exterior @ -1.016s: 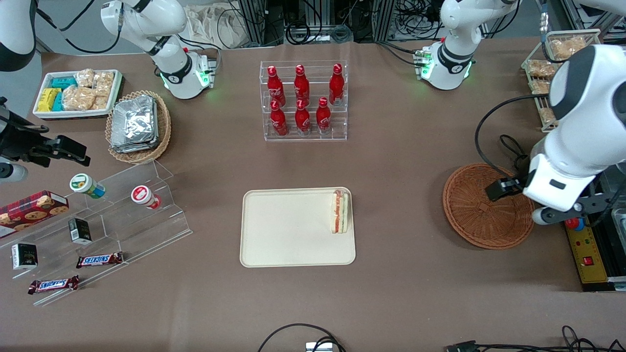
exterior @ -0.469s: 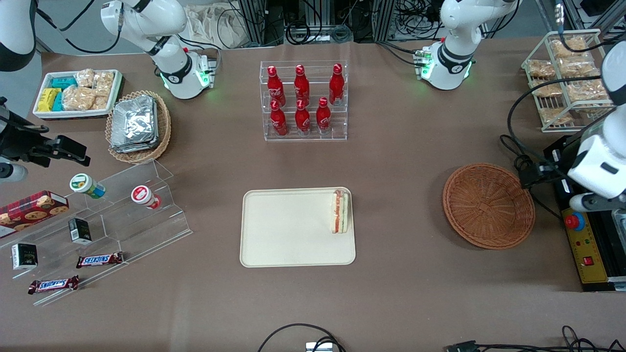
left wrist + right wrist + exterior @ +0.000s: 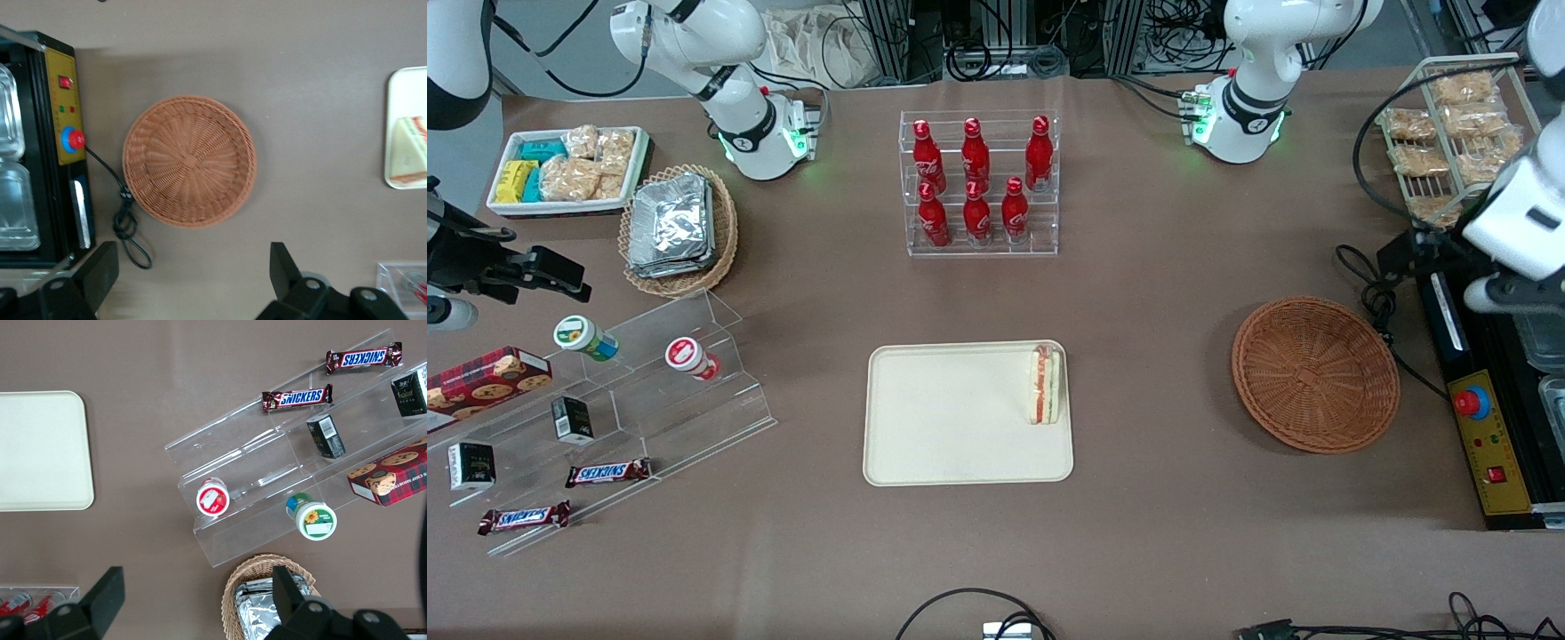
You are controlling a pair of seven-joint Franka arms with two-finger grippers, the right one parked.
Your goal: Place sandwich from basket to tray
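The sandwich [image 3: 1045, 384], a pale wedge with a red-orange stripe, lies on the cream tray [image 3: 951, 418] at the tray's edge nearest the working arm. The reddish-brown basket [image 3: 1314, 373] is empty. My left gripper [image 3: 1403, 256] is open and empty, raised above the table, beside the basket at the working arm's end and farther from the front camera. The left wrist view shows its two fingers wide apart [image 3: 192, 273], with the empty basket [image 3: 189, 160], the tray's edge [image 3: 408, 90] and the sandwich [image 3: 410, 150] below.
A black control box with a red button [image 3: 1480, 418] and a looped cable [image 3: 1371, 289] lie beside the basket. A wire rack of bagged snacks [image 3: 1449, 133] stands near the arm. A bottle rack [image 3: 978, 182] stands farther back from the tray.
My left arm has drawn off the basket toward the working arm's end of the table and farther from the front camera. The basket now shows whole. The sandwich has not moved.
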